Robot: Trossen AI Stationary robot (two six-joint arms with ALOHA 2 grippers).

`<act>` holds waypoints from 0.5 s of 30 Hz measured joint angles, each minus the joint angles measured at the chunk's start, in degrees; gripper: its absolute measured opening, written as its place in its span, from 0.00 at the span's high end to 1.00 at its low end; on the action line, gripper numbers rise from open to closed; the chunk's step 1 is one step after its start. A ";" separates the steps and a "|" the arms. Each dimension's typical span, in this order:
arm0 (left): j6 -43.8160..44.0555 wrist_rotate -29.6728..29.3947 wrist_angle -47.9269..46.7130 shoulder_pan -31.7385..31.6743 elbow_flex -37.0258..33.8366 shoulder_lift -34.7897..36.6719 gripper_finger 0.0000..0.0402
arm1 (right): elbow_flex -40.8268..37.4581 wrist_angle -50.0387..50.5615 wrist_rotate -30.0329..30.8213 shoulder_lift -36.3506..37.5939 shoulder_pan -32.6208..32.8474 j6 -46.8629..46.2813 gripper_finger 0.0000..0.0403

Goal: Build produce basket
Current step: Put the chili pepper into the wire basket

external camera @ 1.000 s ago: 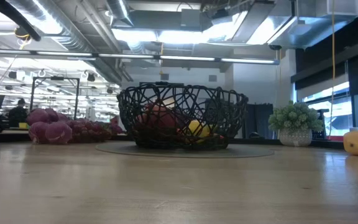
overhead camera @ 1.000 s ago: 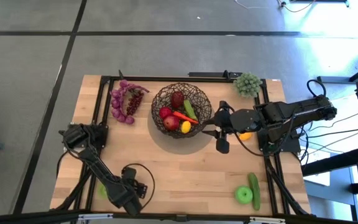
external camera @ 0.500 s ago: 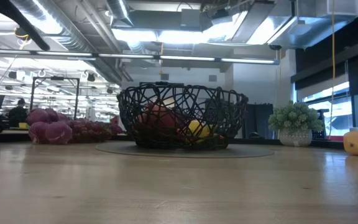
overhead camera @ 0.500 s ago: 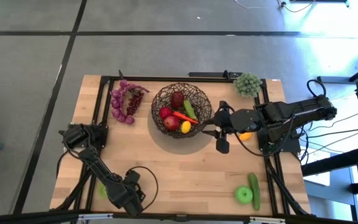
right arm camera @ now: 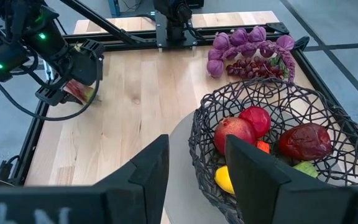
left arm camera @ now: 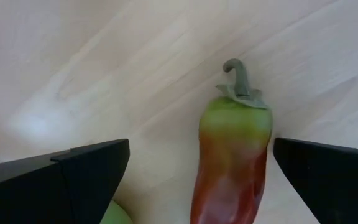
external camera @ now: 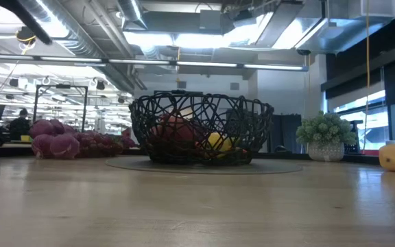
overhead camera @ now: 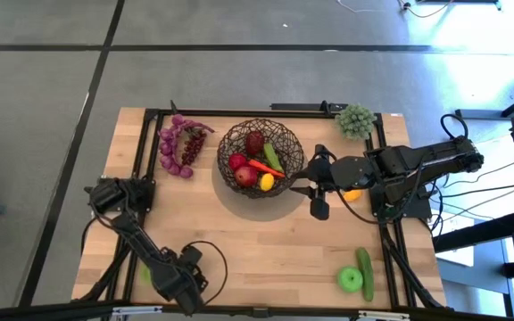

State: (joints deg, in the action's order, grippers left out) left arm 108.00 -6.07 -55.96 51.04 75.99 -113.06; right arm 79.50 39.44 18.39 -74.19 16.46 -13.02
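The dark wire basket (overhead camera: 260, 158) stands at the table's far middle, holding red apples, a carrot, a lemon and a green piece. Purple grapes (overhead camera: 179, 145) lie to its left. A chilli (left arm camera: 232, 155), green at the stem and red below, lies flat on the wood near the table's near left corner. My left gripper (overhead camera: 177, 281) points down over it, open, one finger on each side of the chilli. My right gripper (overhead camera: 315, 189) hovers open just right of the basket, with nothing between its fingers (right arm camera: 148, 168).
A green apple (overhead camera: 350, 279) and a cucumber (overhead camera: 365, 272) lie at the near right. A yellow-orange fruit (overhead camera: 352, 193) sits under my right arm. A pale green bumpy cluster (overhead camera: 355, 120) stands at the far right. Black frame rails run along the table's edges.
My left gripper has rolled about its own downward axis while staying over the chilli, still open. My right arm and the produce have kept still.
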 joint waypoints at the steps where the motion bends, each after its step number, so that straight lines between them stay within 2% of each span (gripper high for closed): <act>1: -0.91 -0.45 0.78 0.16 0.00 0.00 0.02 | 0.00 -0.02 0.00 0.00 -0.01 0.00 0.62; 15: -5.26 -1.76 2.93 0.73 0.02 0.00 0.02 | 0.00 0.00 0.00 0.00 -0.01 -0.07 0.62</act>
State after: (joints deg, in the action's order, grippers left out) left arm 102.74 -7.83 -53.04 51.77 76.01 -113.06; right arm 79.50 39.44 18.39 -74.19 16.45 -13.08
